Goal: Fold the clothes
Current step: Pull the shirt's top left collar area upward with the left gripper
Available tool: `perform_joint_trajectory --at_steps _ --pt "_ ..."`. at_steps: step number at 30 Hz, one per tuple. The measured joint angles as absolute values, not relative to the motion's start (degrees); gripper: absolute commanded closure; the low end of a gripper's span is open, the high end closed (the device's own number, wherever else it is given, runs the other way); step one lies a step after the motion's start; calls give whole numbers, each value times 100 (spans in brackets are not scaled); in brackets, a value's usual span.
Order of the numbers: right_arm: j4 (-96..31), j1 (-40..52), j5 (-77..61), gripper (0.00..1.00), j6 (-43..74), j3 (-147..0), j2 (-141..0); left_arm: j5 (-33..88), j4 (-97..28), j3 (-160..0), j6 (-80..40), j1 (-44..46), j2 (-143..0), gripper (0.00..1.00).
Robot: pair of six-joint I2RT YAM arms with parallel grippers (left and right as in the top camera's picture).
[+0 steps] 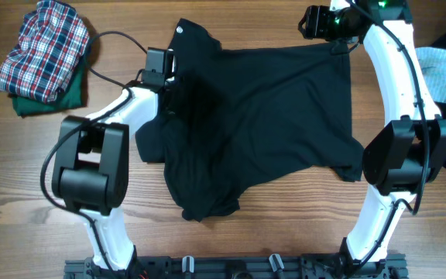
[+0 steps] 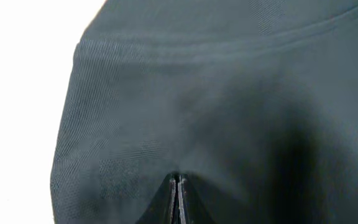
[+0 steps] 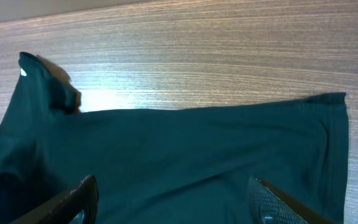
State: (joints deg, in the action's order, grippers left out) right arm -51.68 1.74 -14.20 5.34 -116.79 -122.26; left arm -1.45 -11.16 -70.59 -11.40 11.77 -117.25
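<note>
Wood-grain table (image 1: 285,229), black front rail (image 1: 238,268)

small white mark on black t-shirt (image 1: 180,30), perhaps a logo, unreadable

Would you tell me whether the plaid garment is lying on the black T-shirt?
No, the plaid garment lies apart from the black T-shirt, stacked on a green garment.

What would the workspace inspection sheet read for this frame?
Surface: wooden table, woodgrain top.
Job's things: black T-shirt spread mid-table, left side rumpled; plaid garment on green garment far left; light blue garment at right edge.
Clutter: nothing seen.
Grippers: left gripper shut on the black T-shirt; right gripper open, over the shirt's far edge.
Cables: black cable looping from the left arm, above the table beside the plaid garment.
Surroundings: black rail along the near edge.
</note>
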Motion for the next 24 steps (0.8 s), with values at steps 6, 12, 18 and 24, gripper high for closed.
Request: perform_joint_trajectory --at_steps 6,12,18,24 --pt "-5168 174 -1444 23 639 -11679 -12226 -169 -825 -7063 -1057 961 -11802 96" --pt "-5253 174 -1542 23 687 -11679 -12226 -167 -123 -7072 -1052 740 -12022 96" --pt "-5356 174 -1551 23 749 -11679 -12226 -167 744 -7083 -1052 639 -12298 96" --pt "-5452 174 -1566 23 749 -11679 -12226 -172 1470 -7087 -1046 628 -12499 92"
